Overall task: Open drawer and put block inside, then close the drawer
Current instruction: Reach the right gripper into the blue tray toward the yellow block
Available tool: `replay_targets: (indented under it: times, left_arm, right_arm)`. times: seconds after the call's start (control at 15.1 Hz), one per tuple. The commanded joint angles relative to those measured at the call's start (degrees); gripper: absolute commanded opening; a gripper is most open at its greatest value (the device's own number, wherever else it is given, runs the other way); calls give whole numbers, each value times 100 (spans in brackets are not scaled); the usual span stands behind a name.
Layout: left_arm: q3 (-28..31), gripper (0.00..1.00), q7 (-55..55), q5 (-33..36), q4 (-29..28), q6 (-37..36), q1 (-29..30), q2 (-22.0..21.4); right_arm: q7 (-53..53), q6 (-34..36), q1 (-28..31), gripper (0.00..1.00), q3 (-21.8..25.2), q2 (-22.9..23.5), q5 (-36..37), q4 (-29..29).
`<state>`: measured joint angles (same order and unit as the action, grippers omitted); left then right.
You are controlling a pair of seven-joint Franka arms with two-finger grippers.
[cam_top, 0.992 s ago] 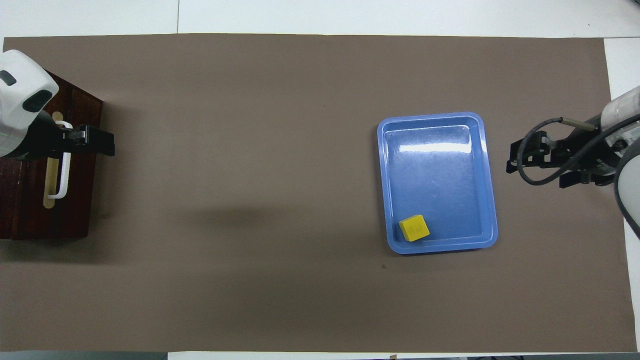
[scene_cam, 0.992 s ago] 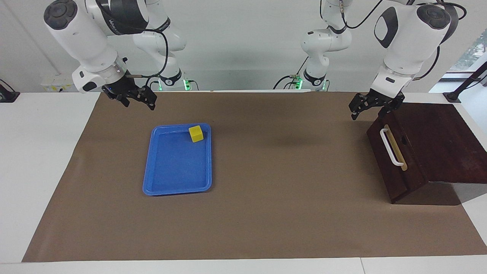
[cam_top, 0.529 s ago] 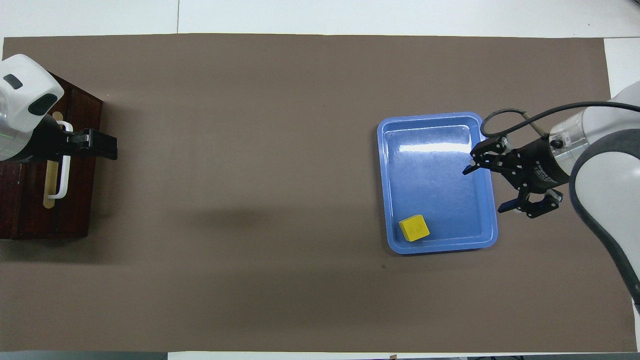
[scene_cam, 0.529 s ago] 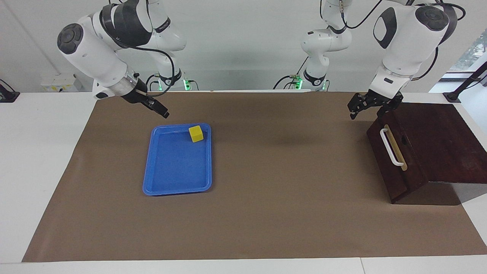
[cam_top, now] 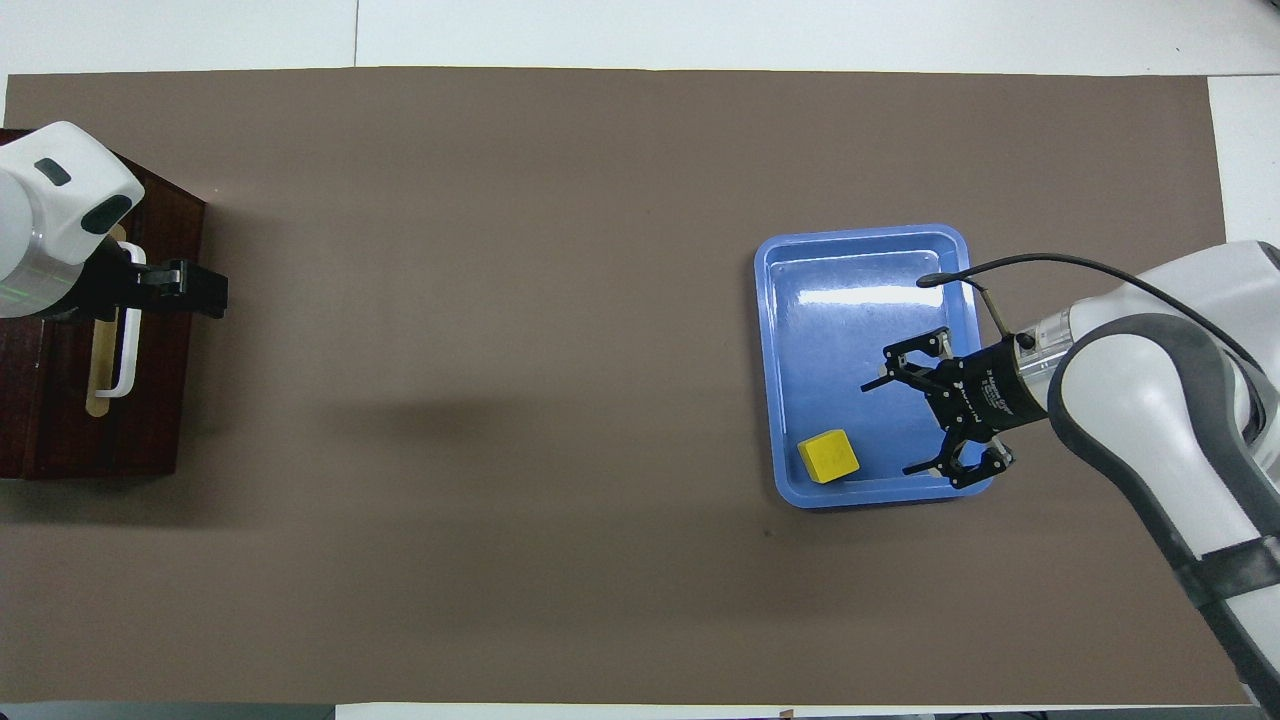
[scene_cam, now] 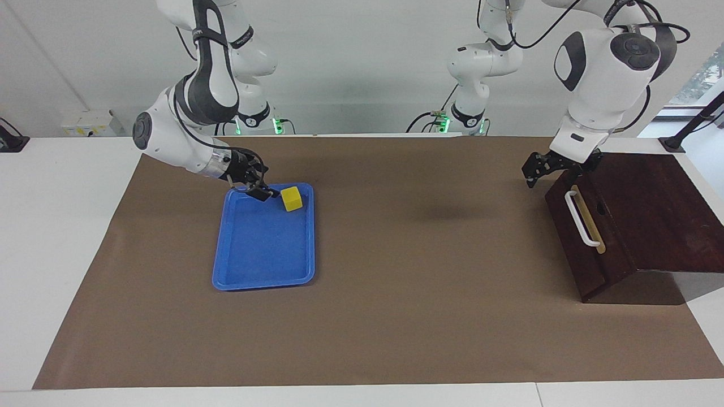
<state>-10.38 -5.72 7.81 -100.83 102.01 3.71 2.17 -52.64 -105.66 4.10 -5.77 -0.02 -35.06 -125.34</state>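
The small yellow block [scene_cam: 292, 198] [cam_top: 829, 456] lies in the blue tray [scene_cam: 263, 284] [cam_top: 860, 233], in the corner nearest the robots. My right gripper [scene_cam: 266, 191] [cam_top: 890, 426] hangs open low over the tray, right beside the block, with nothing between its fingers. The dark wooden drawer [scene_cam: 574, 249] [cam_top: 165, 400] is shut, its white bar handle [scene_cam: 581, 220] [cam_top: 125, 345] facing the table's middle. My left gripper [scene_cam: 537, 169] [cam_top: 205, 295] is open in the air over the drawer front near its middle, clear of the handle.
The dark wood cabinet [scene_cam: 650, 203] stands at the left arm's end of the table. A brown mat [scene_cam: 424, 254] covers the table between tray and cabinet.
My right arm has swung in and down from outside the tray to just beside the block. My left gripper has shifted only slightly by the cabinet. Block, tray and drawer have not moved.
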Motion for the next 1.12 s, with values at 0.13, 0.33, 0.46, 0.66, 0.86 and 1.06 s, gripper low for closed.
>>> replay_targets:
  times: [0.13, 0.33, 0.46, 0.66, 0.86, 1.06]
  left_arm:
    - [-52, 100, -17, 1106, -227, 635, 24, 433]
    - [-52, 99, -296, 1512, -279, 987, 77, 679]
    - [-52, 99, -570, 1539, -603, 1373, 165, 628]
    - [-52, 99, -571, 1977, -833, 1655, 296, 653]
    - [-52, 99, -571, 2049, -999, 1910, 402, 671]
    - [-52, 99, -571, 2049, -1175, 2095, 411, 671]
  right_arm:
    - [569, -359, 99, 100, -12, -280, -474, -746]
    - [702, -465, 292, 100, -12, -175, -1027, -896]
    - [754, -447, 372, 100, -12, -8, -1117, -913]
    - [1176, -438, 469, 100, -12, 361, -1117, -913]
    - [1256, -447, 478, 100, -12, 625, -1117, -852]
    - [1334, -421, 469, 100, -12, 696, -1117, -843]
